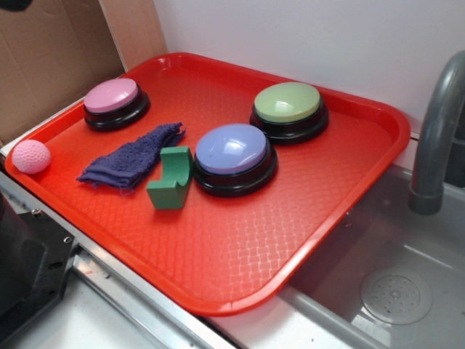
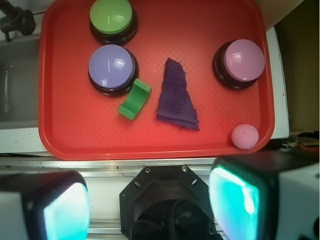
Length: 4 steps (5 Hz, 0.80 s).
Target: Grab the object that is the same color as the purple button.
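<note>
Fingers point(image 2: 65, 210) appear only in wrist view, apart.

A red tray point(image 1: 349, 218) sits beside a sink point(image 1: 407, 291) and carries everything. On it lie a purple cloth point(image 1: 131, 160), a green block point(image 1: 171, 179) touching the purple button point(image 1: 232, 153), a green button point(image 1: 288, 105), a pink button point(image 1: 112, 98), and a pink ball point(image 1: 31, 156) at the rim.
</note>
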Motion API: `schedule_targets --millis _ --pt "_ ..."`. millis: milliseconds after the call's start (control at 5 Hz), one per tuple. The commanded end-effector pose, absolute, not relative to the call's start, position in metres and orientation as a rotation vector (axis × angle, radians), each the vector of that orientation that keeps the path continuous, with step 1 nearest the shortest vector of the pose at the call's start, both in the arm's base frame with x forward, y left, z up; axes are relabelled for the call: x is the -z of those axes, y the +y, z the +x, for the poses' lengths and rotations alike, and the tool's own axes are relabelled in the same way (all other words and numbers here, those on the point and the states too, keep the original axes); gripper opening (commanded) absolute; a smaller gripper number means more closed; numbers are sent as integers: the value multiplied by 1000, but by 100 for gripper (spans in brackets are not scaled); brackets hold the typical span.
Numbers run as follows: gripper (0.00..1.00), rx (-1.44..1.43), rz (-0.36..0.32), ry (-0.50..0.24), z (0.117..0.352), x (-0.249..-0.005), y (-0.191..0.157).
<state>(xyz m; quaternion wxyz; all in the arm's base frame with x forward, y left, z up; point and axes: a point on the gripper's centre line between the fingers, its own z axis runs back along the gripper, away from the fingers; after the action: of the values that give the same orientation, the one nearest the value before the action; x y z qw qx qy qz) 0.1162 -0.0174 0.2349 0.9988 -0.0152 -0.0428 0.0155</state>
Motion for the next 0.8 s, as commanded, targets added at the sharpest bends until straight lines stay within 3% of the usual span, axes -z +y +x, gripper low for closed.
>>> schedule_targets --millis 0,200,600 --pt "100 -31 -30 -86 116 -235 -17" --pt "100 -71 -25 -43 149 -205 -10" --pt "100 -308 -82 -36 188 -137 17"
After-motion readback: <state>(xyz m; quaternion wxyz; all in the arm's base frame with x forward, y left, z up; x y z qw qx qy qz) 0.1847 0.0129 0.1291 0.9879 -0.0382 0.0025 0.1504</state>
